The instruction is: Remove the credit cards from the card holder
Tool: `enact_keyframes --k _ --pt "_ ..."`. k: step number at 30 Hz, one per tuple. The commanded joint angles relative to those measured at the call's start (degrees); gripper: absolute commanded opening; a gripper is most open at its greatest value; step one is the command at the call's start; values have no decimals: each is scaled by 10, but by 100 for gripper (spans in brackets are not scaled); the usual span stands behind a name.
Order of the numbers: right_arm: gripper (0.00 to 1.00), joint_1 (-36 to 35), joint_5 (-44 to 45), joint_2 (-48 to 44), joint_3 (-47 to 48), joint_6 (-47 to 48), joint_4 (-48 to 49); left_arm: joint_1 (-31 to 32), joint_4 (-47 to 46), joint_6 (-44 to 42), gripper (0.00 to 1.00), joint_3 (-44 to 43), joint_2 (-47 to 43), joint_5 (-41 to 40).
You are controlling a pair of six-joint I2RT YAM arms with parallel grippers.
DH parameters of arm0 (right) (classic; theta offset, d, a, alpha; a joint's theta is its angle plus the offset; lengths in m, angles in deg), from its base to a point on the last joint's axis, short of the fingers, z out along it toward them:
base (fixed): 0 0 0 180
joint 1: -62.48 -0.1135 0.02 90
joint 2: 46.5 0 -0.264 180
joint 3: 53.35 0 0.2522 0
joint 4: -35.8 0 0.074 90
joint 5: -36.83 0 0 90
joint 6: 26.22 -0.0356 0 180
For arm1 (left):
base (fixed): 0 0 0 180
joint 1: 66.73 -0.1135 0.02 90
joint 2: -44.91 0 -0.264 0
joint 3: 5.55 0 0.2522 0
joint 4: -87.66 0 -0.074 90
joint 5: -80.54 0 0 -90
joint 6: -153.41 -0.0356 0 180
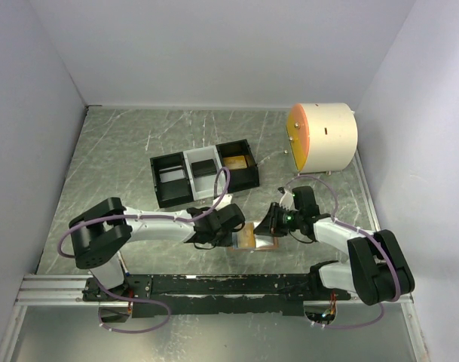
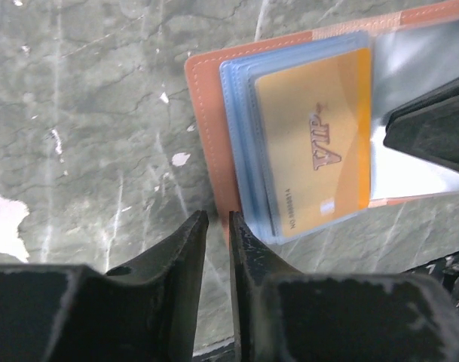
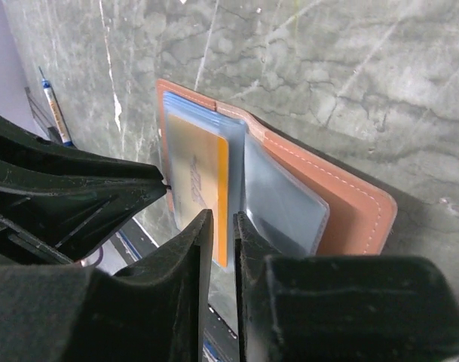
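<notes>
The left hand [image 2: 216, 220] is sitting at the near edge of the card holder [image 2: 209, 121], fingers almost together with a thin slit between. I cannot tell whether it is nipping the leather. The right hand [image 3: 223, 220] is reaching in at the clear sleeves, equally narrow, its grip unclear too. The card holder is lying open on the counter [image 1: 108, 166] between both hands, with a gold card [image 2: 312, 143] sitting in its top sleeve.

The step in hand looks like steadying the cover and drawing this card out. The next move is calling for a pinch on the card alone, and the sleeve is getting in the way. A black tray [image 1: 155, 181] and a white drum [image 1: 331, 136] are standing well behind.
</notes>
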Motion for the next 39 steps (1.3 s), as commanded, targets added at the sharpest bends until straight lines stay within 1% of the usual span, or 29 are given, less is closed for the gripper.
enact_keyframes --k 1,4,9,11,16,23,26,29,34,37,39 --pt "19 3 -18 -1 -3 -7 31 2 41 -36 33 -21 -30 -16" --pt "20 3 -21 14 -1 -5 35 -2 23 -46 39 -36 -30 -7" --pt "21 3 -43 43 -11 -16 72 -12 -33 -54 39 -46 -8 20" --pt "21 3 -44 48 -13 -17 74 -14 -46 -54 37 -48 5 29" --pt "20 3 -35 49 -21 -29 84 -15 -26 -45 28 -59 43 35" --pt "17 3 -45 59 -34 -45 104 -15 -46 -34 22 -35 43 45" --pt "15 3 -46 58 -35 -45 102 -15 -37 -37 20 -39 47 44" --pt "12 3 -61 52 -40 -53 121 -15 -22 -39 17 -44 56 40" --pt "11 3 -86 53 -36 -57 134 -14 -17 -38 15 -41 63 40" --pt "16 3 -79 51 -28 -46 111 -15 -16 -36 14 -38 65 38" --pt "13 3 -76 49 -23 -37 98 -15 -7 -33 14 -38 68 33"
